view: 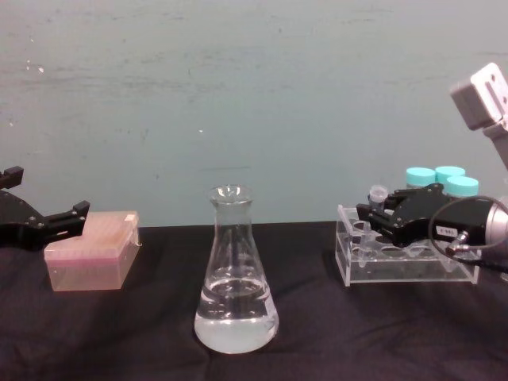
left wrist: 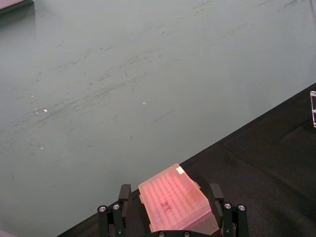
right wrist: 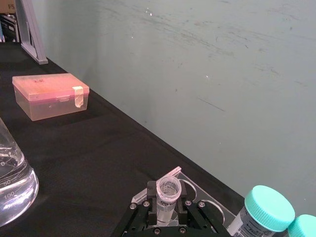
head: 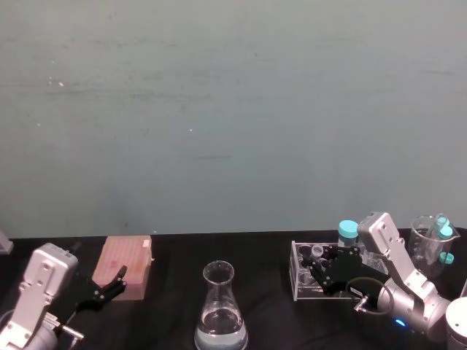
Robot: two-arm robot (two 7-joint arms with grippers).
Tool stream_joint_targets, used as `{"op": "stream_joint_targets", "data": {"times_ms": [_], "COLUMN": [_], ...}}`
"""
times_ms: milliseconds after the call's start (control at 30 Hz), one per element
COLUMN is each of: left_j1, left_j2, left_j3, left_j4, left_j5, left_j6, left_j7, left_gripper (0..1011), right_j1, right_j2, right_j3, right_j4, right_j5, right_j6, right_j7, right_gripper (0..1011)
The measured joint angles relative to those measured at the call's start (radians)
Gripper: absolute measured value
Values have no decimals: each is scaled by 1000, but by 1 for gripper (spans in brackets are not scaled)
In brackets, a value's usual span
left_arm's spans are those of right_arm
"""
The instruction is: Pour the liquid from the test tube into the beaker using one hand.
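The right hand is holding the test tube at the left end of the clear rack, on the right of the desk. The right wrist view is showing its fingers pressing both sides of the tube, just under the rim. The chest view is showing the liquid lying low in the beaker, which is standing in the middle, well apart from the rack. The left hand is hanging at the left, its jaws apart, near the pink box.

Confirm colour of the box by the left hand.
Translucent pink box, clearest in right wrist view.
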Motion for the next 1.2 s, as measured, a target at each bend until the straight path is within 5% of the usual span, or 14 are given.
{"op": "stream_joint_targets", "data": {"times_ms": [567, 1200], "left_j1": [0, 0], "left_j2": [0, 0], "left_j3": [0, 0], "left_j4": [0, 0], "left_j5": [0, 0], "left_j6": [0, 0], "left_j7": [0, 0], "left_gripper": [1000, 1000], "right_j1": [-1, -21], "right_j2": [-1, 14], "right_j3": [0, 6], "right_j4": [-8, -103], "right_j5": [-5, -8], "right_j6": [0, 4], "right_j7": [-10, -19], "right_gripper": [222, 221]}}
